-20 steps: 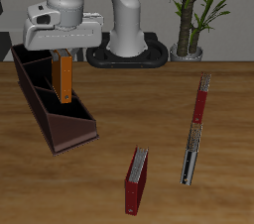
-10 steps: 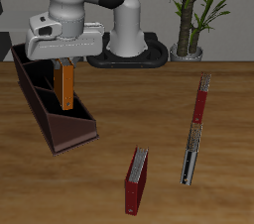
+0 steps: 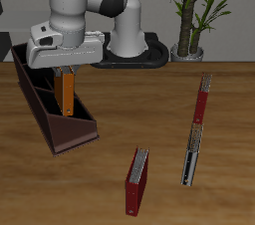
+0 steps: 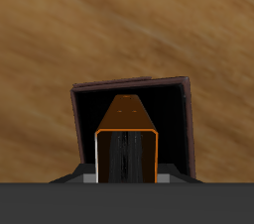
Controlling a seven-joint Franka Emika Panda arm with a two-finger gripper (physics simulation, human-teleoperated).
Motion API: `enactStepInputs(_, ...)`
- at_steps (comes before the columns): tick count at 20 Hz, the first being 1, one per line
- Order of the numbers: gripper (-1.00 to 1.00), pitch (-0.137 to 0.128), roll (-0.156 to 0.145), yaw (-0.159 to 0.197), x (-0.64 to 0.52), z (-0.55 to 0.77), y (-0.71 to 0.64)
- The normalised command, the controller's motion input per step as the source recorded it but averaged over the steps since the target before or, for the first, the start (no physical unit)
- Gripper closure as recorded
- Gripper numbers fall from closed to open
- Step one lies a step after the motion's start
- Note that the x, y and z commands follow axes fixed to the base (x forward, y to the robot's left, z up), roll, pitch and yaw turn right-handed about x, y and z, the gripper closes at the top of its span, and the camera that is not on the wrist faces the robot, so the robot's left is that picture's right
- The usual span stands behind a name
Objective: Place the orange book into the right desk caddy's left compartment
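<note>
The orange book hangs upright, held at its top end by my gripper, which is shut on it. Its lower end reaches down into the right desk caddy, a long dark maroon box with dividers, in the end section nearest the table's front edge. In the wrist view the book points straight down into that dark section, with the caddy's walls framing it on all sides. Whether the book touches the caddy's floor is hidden.
A dark red hardback stands near the table's front edge. A thin red-spined book and a dark slim book lie farther across the table. A potted plant and the robot's base stand at the back.
My gripper has moved down with the orange book, and the book's lower end has sunk deeper into the caddy's end section. Nothing else has moved.
</note>
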Motion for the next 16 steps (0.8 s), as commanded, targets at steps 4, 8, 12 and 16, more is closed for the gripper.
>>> enactStepInputs(4, 1.00, 0.015, -0.022, 0.003, 0.02, -0.11, -0.02)
enactStepInputs(8, 1.00, 0.022, -0.006, 0.005, 0.09, -0.13, -0.03)
enactStepInputs(12, 1.00, 0.020, -0.011, -0.007, 0.05, -0.14, -0.01)
enactStepInputs(16, 1.00, 0.025, -0.002, -0.004, 0.07, -0.17, -0.01)
